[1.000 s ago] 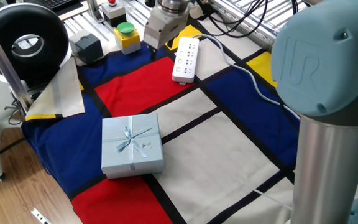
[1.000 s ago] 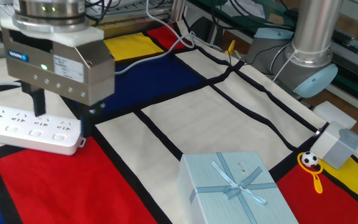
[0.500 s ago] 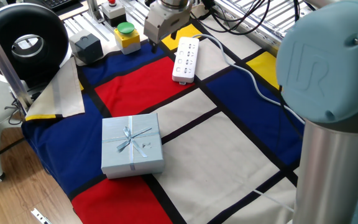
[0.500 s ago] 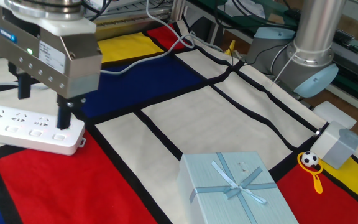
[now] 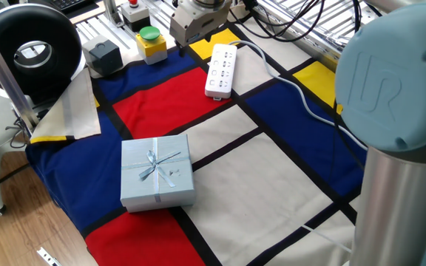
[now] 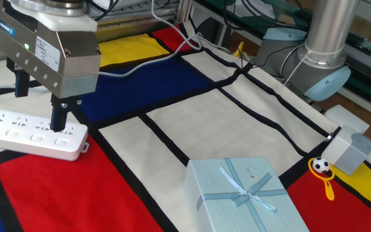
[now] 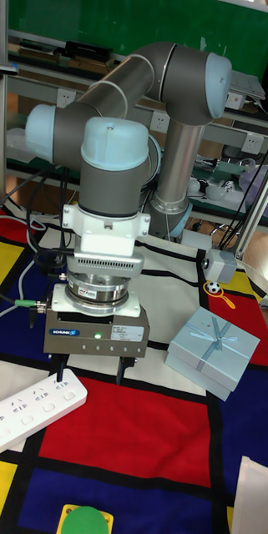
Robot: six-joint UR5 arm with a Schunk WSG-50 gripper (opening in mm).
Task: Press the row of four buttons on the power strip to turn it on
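Note:
The white power strip (image 5: pixel 221 70) (image 6: pixel 24 134) (image 7: pixel 27 408) lies on the checked cloth, with its cable (image 5: pixel 294 92) running off to the back. The four buttons (image 6: pixel 36 137) sit in a line along its long side. My gripper (image 6: pixel 39 108) (image 7: pixel 90 377) (image 5: pixel 186 37) hangs over the strip's near end, open, its two fingers wide apart with nothing held. One fingertip (image 6: pixel 58 124) hangs well above the table, clear of the strip. The other finger (image 6: pixel 20 85) is beyond the strip.
A pale blue gift box (image 5: pixel 156 171) (image 6: pixel 245 196) (image 7: pixel 211 350) sits in front. A yellow box with a green round button (image 5: pixel 151 41), a red button (image 5: pixel 132 9) and a dark grey block (image 5: pixel 102 56) stand at the back. A small grey box (image 6: pixel 351 149) and a football toy (image 6: pixel 321 166) lie at the cloth's edge.
The gripper has shifted along the strip, away from its end. One finger, earlier off the end of the strip, now hangs high up beside the strip.

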